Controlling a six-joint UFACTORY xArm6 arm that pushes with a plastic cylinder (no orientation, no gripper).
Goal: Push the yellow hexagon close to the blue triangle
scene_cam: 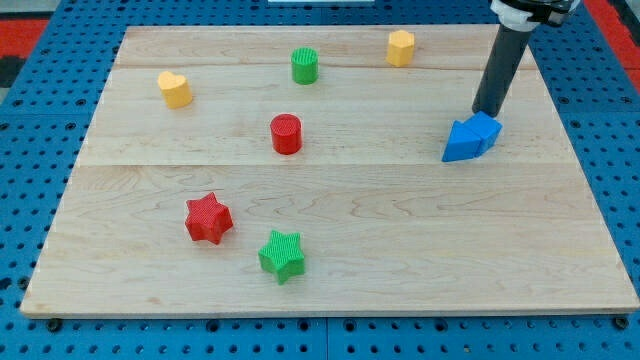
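The yellow hexagon [401,47] stands near the board's top edge, right of centre. The blue triangle [463,142] lies at the right side of the board, and a second blue block [487,128] touches its upper right side. My tip [485,111] comes down from the view's top right and ends just at the top edge of that second blue block, above and right of the triangle. The hexagon is well up and to the left of my tip.
A green cylinder [305,65] and a yellow heart [175,88] sit in the upper part of the wooden board [330,270]. A red cylinder [286,133] is near the centre. A red star [208,218] and a green star [282,255] lie at lower left.
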